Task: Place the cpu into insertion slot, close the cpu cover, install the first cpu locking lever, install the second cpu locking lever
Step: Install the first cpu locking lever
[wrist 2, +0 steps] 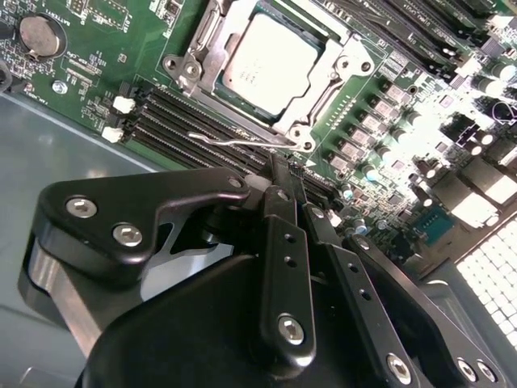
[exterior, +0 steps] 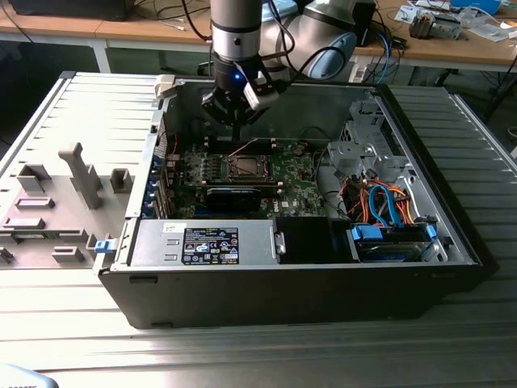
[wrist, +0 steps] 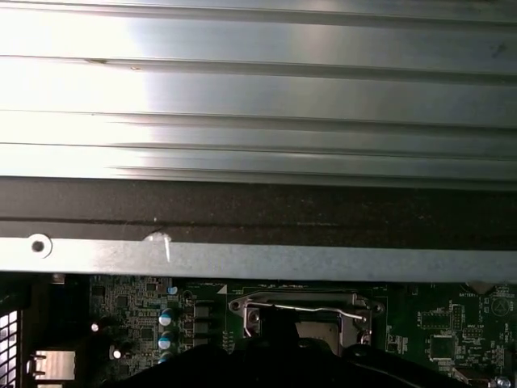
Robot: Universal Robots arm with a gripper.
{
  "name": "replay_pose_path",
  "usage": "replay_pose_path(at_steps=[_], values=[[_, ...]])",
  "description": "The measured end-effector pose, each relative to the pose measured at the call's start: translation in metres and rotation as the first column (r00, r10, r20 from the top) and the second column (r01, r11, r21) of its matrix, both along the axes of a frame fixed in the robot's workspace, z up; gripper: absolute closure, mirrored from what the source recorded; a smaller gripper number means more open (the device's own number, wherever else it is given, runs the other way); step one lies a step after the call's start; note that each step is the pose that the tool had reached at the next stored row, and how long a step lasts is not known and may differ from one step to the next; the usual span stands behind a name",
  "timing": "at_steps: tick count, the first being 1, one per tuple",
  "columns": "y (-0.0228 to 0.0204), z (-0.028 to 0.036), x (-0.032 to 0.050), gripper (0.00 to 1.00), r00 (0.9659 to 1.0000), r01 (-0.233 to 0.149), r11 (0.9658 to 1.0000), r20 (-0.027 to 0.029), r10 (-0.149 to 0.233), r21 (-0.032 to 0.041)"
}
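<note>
cpu [wrist 2: 266, 63] seated in socket | cpu cover [wrist 2: 323, 85] down | claw [wrist 2: 283, 174] pressed together beside lever [wrist 2: 234, 141]

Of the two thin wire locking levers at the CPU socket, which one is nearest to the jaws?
The locking lever between the socket and the black memory slots, just ahead of the gripper.

You see a silver-grey arm [exterior: 234, 24] with a blue light near its wrist. Your gripper [wrist 2: 292, 190] is black, with linked bars fastened by silver screws.
</note>
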State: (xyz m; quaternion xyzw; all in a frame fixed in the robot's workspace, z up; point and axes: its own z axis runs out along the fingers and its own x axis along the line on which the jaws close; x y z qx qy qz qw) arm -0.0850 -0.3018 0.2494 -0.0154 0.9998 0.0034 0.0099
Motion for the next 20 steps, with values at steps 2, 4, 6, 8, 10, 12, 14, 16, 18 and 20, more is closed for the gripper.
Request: replay_pose_path(at_steps=[2,4,6,8,10,12,14,16,18,20], values=[[0.0000,-0.0002,0.0006,0.89,1.0000,0.000,1.0000,0.0000,0.000,0.0000],[0.0000,-0.0005,0.0012,0.89,1.0000,0.000,1.0000,0.0000,0.000,0.0001],[0.0000,-0.0007,0.0017,0.89,1.0000,0.000,1.0000,-0.0001,0.000,-0.0001],[0.0000,-0.0010,0.0023,0.89,1.0000,0.000,1.0000,0.0000,0.000,0.0000],[0.0000,-0.0012,0.0030,0.89,1.0000,0.000,1.0000,0.0001,0.000,0.0001],[0.0000,-0.0016,0.0044,0.89,1.0000,0.000,1.0000,0.0001,0.000,0.0000],[0.0000,-0.0018,0.0050,0.89,1.0000,0.000,1.0000,0.0000,0.000,0.0000],[0.0000,-0.0020,0.0055,0.89,1.0000,0.000,1.0000,0.0000,0.000,0.0000],[0.0000,-0.0022,0.0060,0.89,1.0000,0.000,1.0000,0.0000,0.000,0.0000],[0.0000,-0.0026,0.0071,0.89,1.0000,0.000,1.0000,0.0000,0.000,0.0000]])
